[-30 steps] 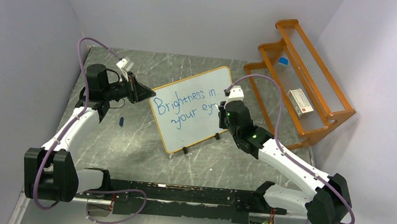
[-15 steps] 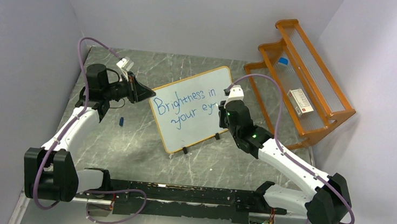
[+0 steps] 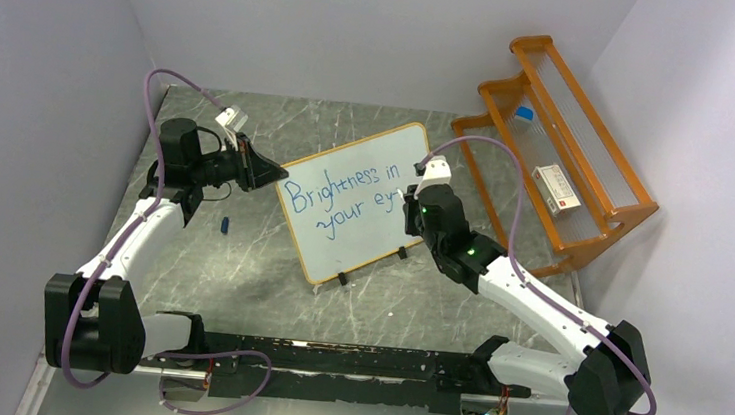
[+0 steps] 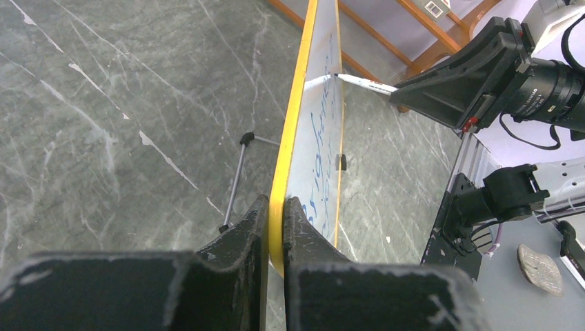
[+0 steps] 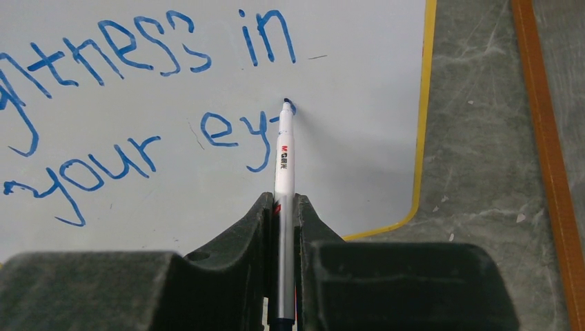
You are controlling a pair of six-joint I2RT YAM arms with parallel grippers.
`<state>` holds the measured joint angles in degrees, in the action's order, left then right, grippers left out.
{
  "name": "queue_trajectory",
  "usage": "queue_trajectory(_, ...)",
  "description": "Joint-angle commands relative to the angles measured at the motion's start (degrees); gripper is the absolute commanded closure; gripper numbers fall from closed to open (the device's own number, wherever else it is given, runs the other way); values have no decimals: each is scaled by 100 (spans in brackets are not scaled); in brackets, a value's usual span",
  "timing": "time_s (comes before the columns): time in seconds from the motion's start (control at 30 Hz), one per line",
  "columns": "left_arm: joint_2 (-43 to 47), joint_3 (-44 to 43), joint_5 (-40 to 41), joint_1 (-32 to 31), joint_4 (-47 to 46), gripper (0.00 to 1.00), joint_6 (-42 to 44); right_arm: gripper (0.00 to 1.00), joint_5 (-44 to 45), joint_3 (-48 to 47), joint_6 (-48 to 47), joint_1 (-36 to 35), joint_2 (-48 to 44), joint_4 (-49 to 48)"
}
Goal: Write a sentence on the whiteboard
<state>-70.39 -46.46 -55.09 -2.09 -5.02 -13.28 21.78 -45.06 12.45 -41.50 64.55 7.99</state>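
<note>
Where the slim marker (image 5: 283, 162) touches, the whiteboard (image 5: 359, 83) is smooth.

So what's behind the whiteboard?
The left wrist view shows a thin metal prop leg with black ends, resting on the marble table behind the whiteboard. From above, the board itself covers that area, so nothing more can be checked.

Even soft light, faint shadows, sharp views
</note>
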Motion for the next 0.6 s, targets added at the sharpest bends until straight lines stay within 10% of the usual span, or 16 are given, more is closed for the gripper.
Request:
queue_trajectory(0.0, -282, 203, 531, -134, 799, 95, 417, 100, -141, -203, -80, 45, 44, -129)
queue_trajectory(0.57, -290, 198, 543, -134, 804, 95, 423, 100, -438, -94, -6, 34, -11, 145)
